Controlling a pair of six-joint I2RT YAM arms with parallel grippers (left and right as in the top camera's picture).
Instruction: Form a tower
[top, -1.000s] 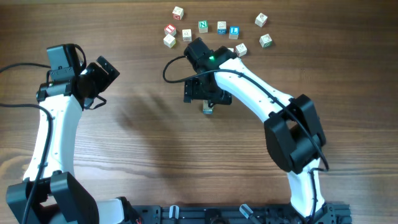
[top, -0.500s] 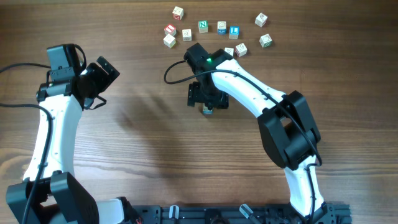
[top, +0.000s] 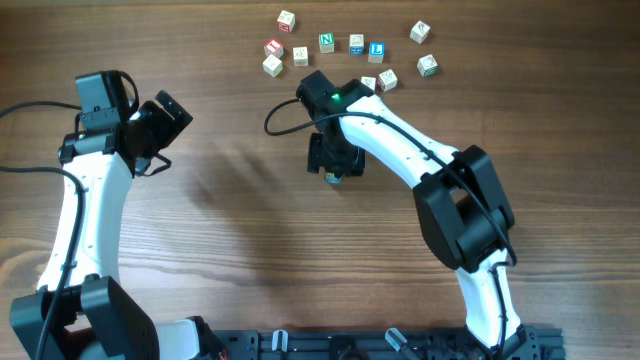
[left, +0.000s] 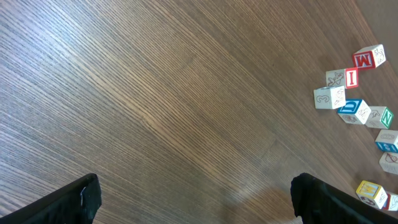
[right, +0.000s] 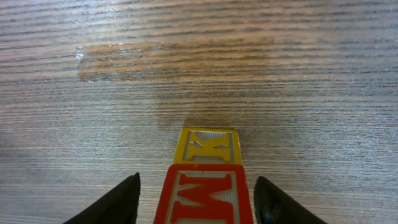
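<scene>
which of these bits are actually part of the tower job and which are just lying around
In the job:
the tower, red M cube on a yellow cube
right gripper, straddling it

Lying about:
loose letter cubes, scattered beyond it
left gripper, open, holding nothing

Tower (right: 204, 186), near face: a big red "M" in a red frame.
Tower, yellow face beyond it: a pale letter, perhaps "K"; not sure.
Red-edged cube (left: 370, 58): red "M".
Cube beside it (left: 344, 78): red "I", with a faint line drawing on its other face that cannot be read.
Pale cube (left: 328, 98): "3" in faint outline.
Green cube (left: 380, 117): green "N".
Blue cube (top: 376, 48): "L" in blue.
Other loose cubes: marks too small to read.
</scene>
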